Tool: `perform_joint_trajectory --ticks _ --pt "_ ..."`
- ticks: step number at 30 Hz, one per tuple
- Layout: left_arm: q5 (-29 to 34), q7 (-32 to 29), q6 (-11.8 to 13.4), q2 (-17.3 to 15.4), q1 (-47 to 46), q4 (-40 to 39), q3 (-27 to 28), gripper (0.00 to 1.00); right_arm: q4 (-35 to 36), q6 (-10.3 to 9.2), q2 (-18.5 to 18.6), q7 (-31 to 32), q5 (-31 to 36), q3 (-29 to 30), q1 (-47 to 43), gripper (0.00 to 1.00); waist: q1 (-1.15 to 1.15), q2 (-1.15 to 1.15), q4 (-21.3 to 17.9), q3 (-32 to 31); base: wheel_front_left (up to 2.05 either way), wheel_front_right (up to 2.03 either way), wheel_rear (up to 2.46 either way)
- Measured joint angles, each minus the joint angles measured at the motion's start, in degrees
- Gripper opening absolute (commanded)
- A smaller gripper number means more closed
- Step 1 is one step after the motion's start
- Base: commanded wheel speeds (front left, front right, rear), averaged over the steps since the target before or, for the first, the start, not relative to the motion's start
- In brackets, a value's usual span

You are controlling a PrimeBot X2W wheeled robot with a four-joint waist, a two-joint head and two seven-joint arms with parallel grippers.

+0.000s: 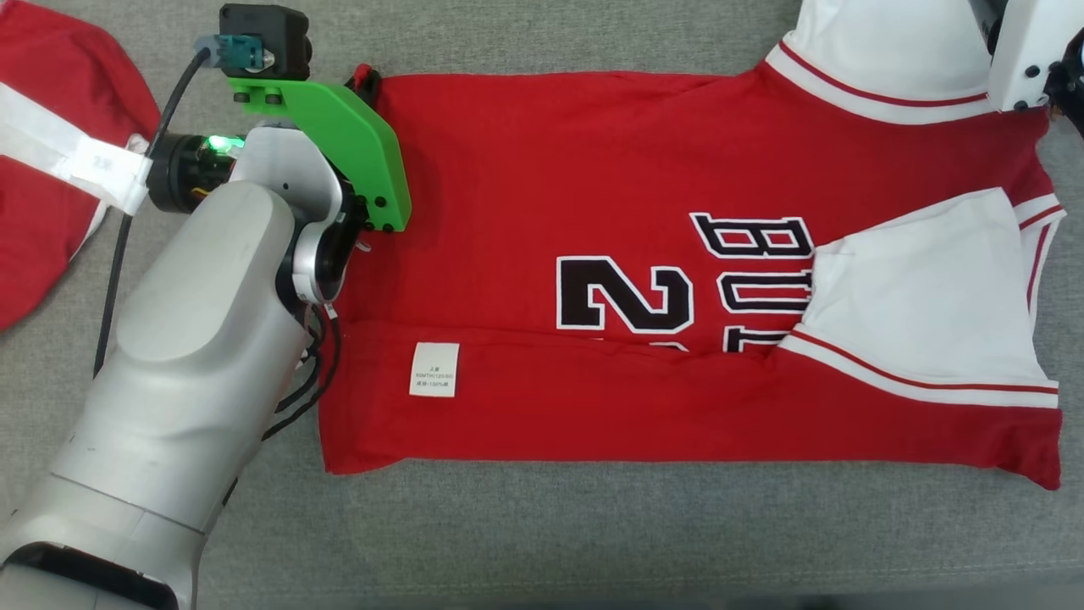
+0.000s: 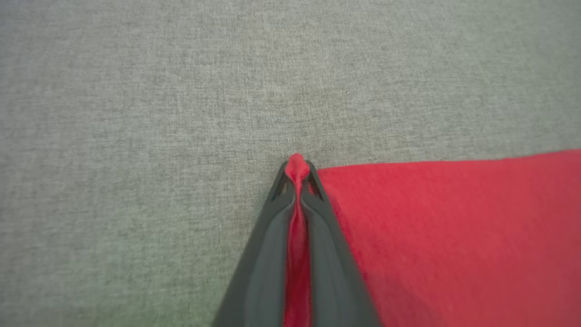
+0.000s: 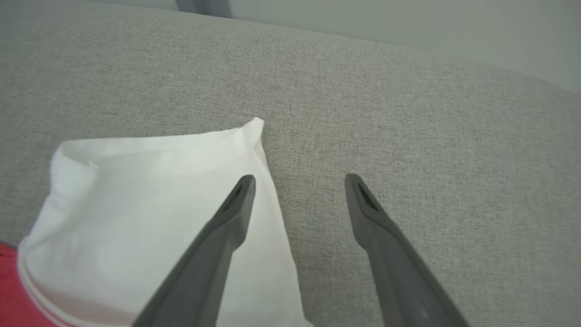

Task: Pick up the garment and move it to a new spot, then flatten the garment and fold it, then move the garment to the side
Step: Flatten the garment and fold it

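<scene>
The garment [image 1: 542,195] is a red jersey with white sleeves and black lettering, lying flat on the grey fabric surface with its lower edge folded up. My left gripper [image 1: 366,78] is at its far left corner. In the left wrist view this gripper [image 2: 297,168] is shut, with a pinch of the red garment [image 2: 454,236] between its fingers. My right gripper [image 3: 299,181] hangs open above the garment's far white sleeve [image 3: 136,204]; its left finger [image 3: 227,218] is over the sleeve's edge and its right finger is over bare surface. Nothing is between them.
A second red garment [image 1: 51,152] with a white band lies at the far left, beside my left forearm [image 1: 195,339]. The grey fabric surface [image 1: 593,542] stretches in front of the jersey. A pale wall [image 3: 408,27] rises behind the surface's back edge.
</scene>
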State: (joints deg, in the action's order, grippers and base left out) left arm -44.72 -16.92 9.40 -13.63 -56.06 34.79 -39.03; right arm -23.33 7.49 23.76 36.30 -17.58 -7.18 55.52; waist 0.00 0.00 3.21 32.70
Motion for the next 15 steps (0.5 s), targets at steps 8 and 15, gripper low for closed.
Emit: perform_joint_trajectory --ticks 8,15 --pt "0.1 2.6 -0.2 1.8 0.2 -1.5 -0.1 0.00 -4.6 0.00 0.2 0.4 1.1 -1.2 2.8 1.00 0.00 0.00 2.5 2.1 0.00 0.00 0.00" --pt "0.0 5.3 -0.8 3.5 0.0 -0.6 -0.1 0.00 -8.5 -0.01 0.2 0.7 -1.0 -1.2 4.4 0.00 0.00 0.00 4.4 2.9 0.00 0.00 0.00"
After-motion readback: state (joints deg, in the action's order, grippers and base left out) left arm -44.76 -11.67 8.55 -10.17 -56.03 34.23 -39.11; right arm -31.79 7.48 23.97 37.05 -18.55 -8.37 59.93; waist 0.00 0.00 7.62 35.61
